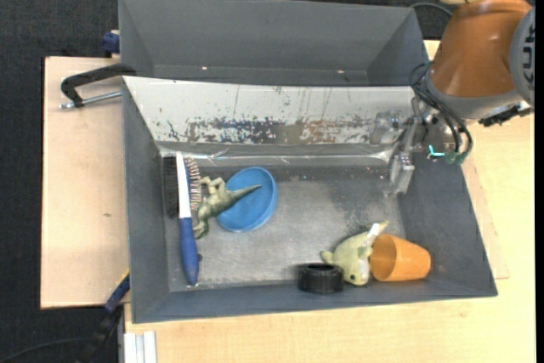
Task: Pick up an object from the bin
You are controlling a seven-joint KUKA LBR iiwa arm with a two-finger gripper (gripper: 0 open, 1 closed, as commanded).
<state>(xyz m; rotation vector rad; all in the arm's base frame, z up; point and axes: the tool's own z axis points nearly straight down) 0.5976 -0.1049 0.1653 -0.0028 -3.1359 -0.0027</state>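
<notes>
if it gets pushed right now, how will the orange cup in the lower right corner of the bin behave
The orange cup lies on its side, so a push would probably roll it. It looks like thin plastic, likely light and easily shoved. The pale plush toy rests against one end and may block it that way.

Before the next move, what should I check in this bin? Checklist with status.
1. Position: gripper inside bin, by the right wall, over bare floor: ok.
2. Height of gripper above floor: cannot tell.
3. Is the orange cup free: not ok, plush toy lies against it.
4. Is the black ring free: not ok, it sits against the plush toy.
5. Left group: not ok, dinosaur lies across blue bowl, against brush.
6. Path down to orange cup: ok, nothing between.
</notes>
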